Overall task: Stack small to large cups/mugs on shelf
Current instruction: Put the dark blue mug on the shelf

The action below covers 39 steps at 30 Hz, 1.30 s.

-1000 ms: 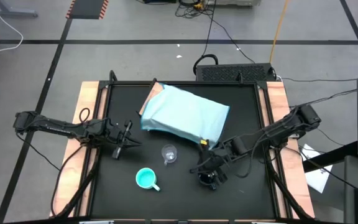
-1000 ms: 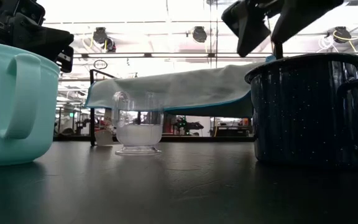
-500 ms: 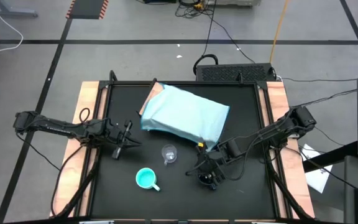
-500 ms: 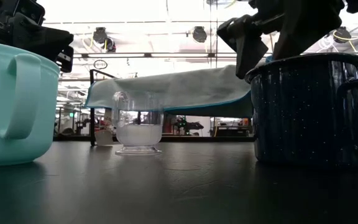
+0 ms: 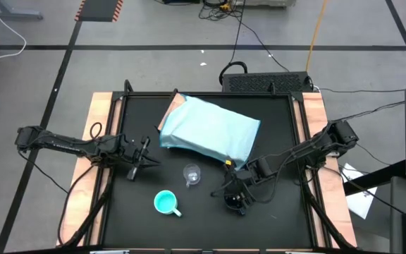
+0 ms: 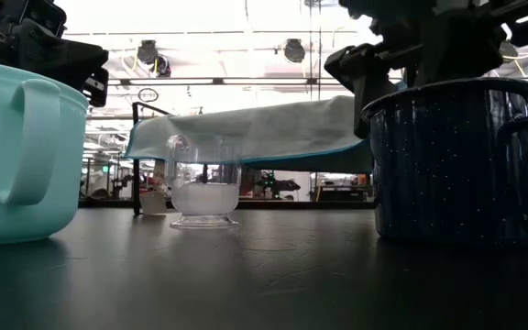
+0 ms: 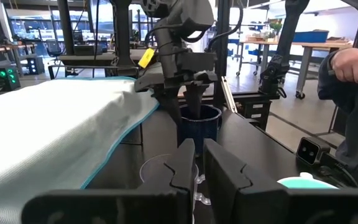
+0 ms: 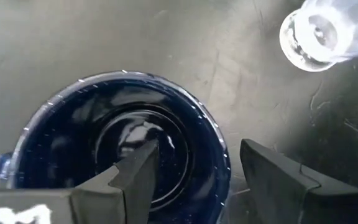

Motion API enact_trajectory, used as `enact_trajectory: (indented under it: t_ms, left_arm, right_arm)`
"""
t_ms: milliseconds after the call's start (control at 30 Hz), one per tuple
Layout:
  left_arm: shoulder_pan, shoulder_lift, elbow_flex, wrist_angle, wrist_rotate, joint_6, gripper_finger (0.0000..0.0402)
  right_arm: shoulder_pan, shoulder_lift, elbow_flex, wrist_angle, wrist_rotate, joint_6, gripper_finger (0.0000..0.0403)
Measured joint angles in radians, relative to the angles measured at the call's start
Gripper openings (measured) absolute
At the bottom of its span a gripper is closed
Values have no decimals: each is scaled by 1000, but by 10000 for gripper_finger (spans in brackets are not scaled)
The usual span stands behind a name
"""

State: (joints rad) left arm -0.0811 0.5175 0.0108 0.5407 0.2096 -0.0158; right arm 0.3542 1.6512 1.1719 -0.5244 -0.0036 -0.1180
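Observation:
The black mug (image 8: 104, 124) stands upright on the black tabletop at the near right; it also shows in the low view (image 6: 452, 165). My right gripper (image 8: 197, 168) is open right above it, one finger inside the mug and one outside its wall. The teal mug (image 5: 165, 203) stands on its base at the near middle, teal handle toward the near right. The tiny clear glass cup (image 5: 191, 173) stands between the teal mug and the light blue shelf (image 5: 210, 128). My left gripper (image 5: 144, 159) is shut and empty at the left. My right gripper comes at the black mug from above, pointing down, and straddles the rim (image 8: 221, 163) on the side toward the glass cup. The mug stands on the table. I cannot tell whether either finger touches the wall.
The shelf takes up the far middle of the table and stands raised above it, its top covered by a light blue cloth. Wooden rails (image 5: 99, 141) run along the table's left and right sides. A person (image 7: 353, 74) stands beyond the table in the left wrist view.
My right gripper has come down onto the black mug and shifted slightly toward the table's left edge, so that one finger now reaches inside the mug. The mugs and the glass cup have stayed in place.

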Motion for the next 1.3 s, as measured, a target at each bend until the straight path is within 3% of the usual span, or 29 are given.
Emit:
enact_trajectory:
  t_ms: [500, 1300]
  left_arm:
    - [0, 0, 0, -19, 0, 1, 37]
    - [0, 0, 0, -22, 0, 0, 37]
  right_arm:
    - [-8, 0, 0, -7, 0, 27, 195]
    - [-15, 6, -46, -16, -1, 80, 194]
